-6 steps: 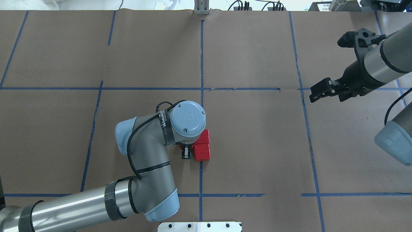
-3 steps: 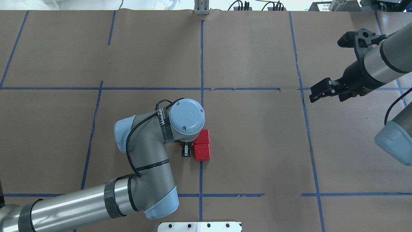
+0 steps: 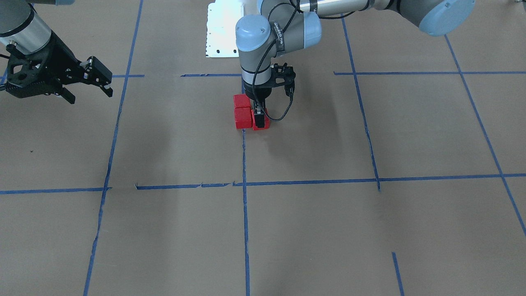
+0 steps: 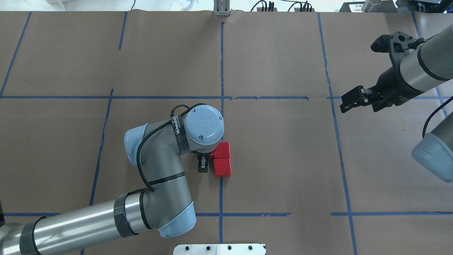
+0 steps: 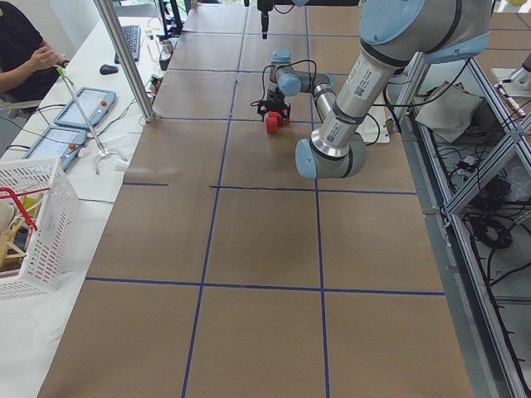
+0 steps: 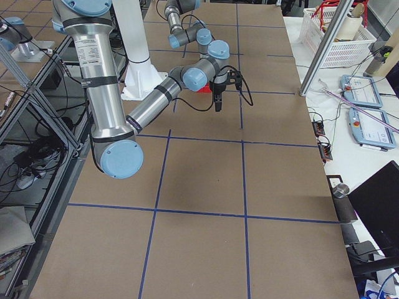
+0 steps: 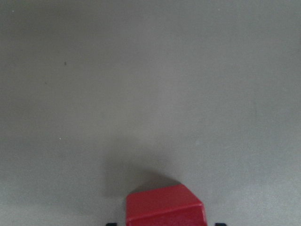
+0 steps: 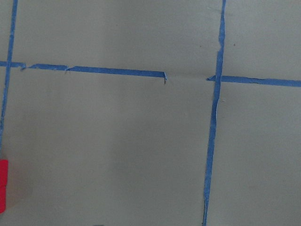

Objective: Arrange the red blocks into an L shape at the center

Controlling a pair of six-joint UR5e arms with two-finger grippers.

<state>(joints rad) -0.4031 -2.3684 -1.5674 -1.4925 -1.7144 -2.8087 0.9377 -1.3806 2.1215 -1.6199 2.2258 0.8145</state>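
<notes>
**Third block down by the line, jaws yet to clear**

The red blocks [image 4: 222, 167] sit at the centre line [image 4: 221, 71]. Two lie end to end along it. The third [image 7: 164, 207] is snug against them on the robot's left side of it, and the lot reads as an L.

The left gripper [image 3: 259, 118] points straight down over that third one. Its jaws stand a shade wider than the cube, with a sliver of gap on each side, so it looks let go rather than pinched. The right gripper [image 4: 349, 102] hangs parted and empty, well off to the other side of the line.

My worry is the exit. If the arm rises crooked, a pad could rub the cube and drag it off its neighbour, opening the corner. Cubes this small likely slide easily. A drift toward the line would shove the pair.

The brown paper [image 4: 283, 141] lies flat, and the tape is torn where a cross strip meets the line. Far from the line, past the table's edge, a person [image 5: 21, 50] sits by tablets [image 5: 83, 108] and a white basket [image 5: 41, 224].
</notes>
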